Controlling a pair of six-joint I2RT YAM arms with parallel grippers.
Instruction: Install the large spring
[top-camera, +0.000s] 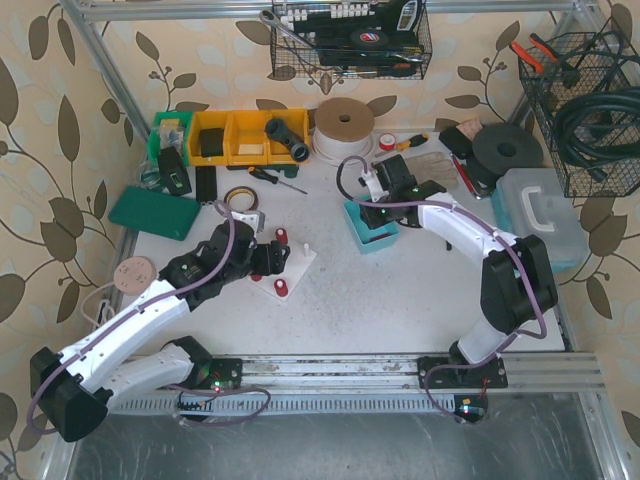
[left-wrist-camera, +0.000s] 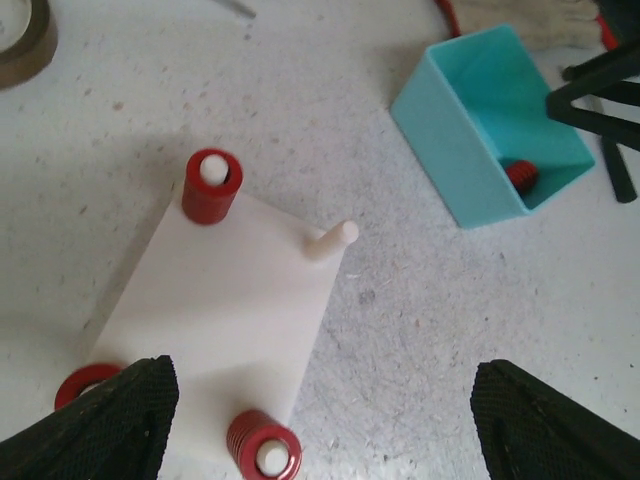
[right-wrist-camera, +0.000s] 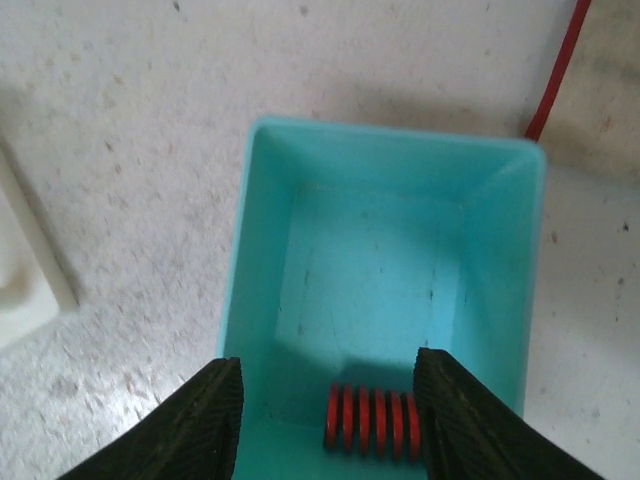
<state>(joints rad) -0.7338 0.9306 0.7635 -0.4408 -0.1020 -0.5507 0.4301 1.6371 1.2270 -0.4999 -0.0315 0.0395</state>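
Observation:
The white peg plate (left-wrist-camera: 230, 320) lies under my left gripper (left-wrist-camera: 335, 430), which is open and empty above its near edge. Red springs sit on three pegs (left-wrist-camera: 211, 186), (left-wrist-camera: 264, 447), (left-wrist-camera: 85, 382); one peg (left-wrist-camera: 333, 240) is bare. The large red spring (right-wrist-camera: 372, 421) lies on its side in the teal bin (right-wrist-camera: 390, 170). My right gripper (right-wrist-camera: 330, 425) is open and held above the bin, its fingers either side of the spring, the right finger close to its end. In the top view the plate (top-camera: 296, 262), left gripper (top-camera: 262, 258), bin (top-camera: 358, 238) and right gripper (top-camera: 378, 212) all show.
Yellow parts bins (top-camera: 235, 137), a large tape roll (top-camera: 343, 127), a green case (top-camera: 155, 212) and a screwdriver (top-camera: 275, 178) lie at the back. A clear plastic box (top-camera: 540, 215) stands right. Wire baskets (top-camera: 585, 110) hang on the walls.

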